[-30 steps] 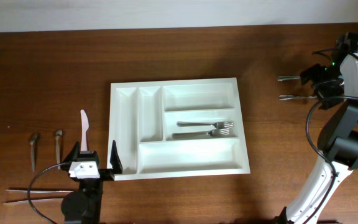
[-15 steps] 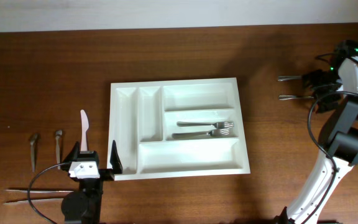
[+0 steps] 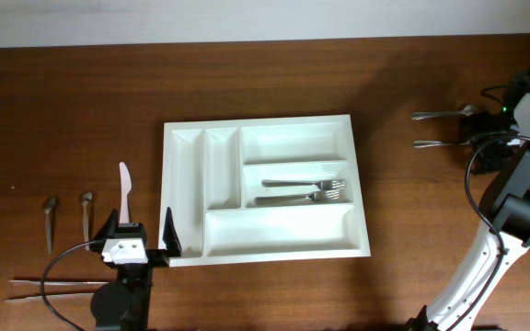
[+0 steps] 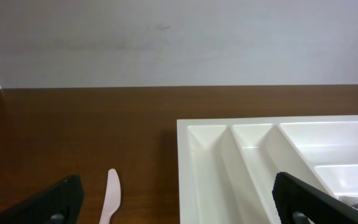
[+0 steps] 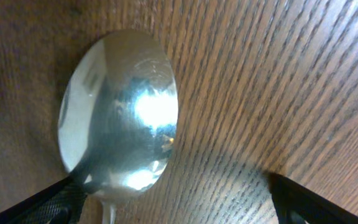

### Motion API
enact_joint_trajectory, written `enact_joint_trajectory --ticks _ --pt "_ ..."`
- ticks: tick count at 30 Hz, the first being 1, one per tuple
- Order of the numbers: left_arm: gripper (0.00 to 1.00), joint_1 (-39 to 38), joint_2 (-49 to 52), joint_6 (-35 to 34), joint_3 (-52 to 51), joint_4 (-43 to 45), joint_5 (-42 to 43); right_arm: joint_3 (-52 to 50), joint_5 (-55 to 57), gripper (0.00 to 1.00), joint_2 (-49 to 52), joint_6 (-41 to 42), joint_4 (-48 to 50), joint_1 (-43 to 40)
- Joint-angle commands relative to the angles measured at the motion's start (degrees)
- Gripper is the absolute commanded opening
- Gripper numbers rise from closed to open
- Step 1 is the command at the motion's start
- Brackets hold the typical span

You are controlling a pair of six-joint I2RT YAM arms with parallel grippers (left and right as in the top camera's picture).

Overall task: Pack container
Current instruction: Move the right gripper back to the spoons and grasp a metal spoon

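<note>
The step in hand looks like picking up a spoon. The right end effector (image 5: 176,204) hovers low over the counter (image 3: 265,74) at its far right, fingers spread wide and nothing pinched, with the spoon (image 5: 120,112) lying flat between them, well apart from the white tray (image 3: 358,184) where two forks (image 3: 302,189) lie in a middle compartment. The next move calls for centring and closing on the spoon, probably on its thin handle since the bowl is smooth and rounded, then carrying it to a free compartment. The left end effector (image 3: 139,230) rests spread and empty beside the tray's near-left corner.
</note>
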Motion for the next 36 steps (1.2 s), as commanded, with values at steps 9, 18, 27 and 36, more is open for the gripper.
enact_joint_trajectory --ticks 9,18,27,36 --pt "0.99 0.2 -0.39 0.9 -0.33 -0.07 0.44 0.42 -0.35 0.68 1.68 -0.79 -0.09 0.74" --pt "0.99 0.2 -0.39 0.9 -0.33 -0.07 0.44 0.42 -0.37 0.17 1.68 -0.74 0.44 2.38" --pt "0.99 0.2 -0.39 0.9 -0.33 -0.07 0.44 2.56 -6.36 0.04 1.66 -0.7 -0.11 4.07" --pt "0.99 0.2 -0.39 0.9 -0.33 -0.07 0.44 16.28 -7.32 0.04 1.57 -0.7 -8.33 4.44"
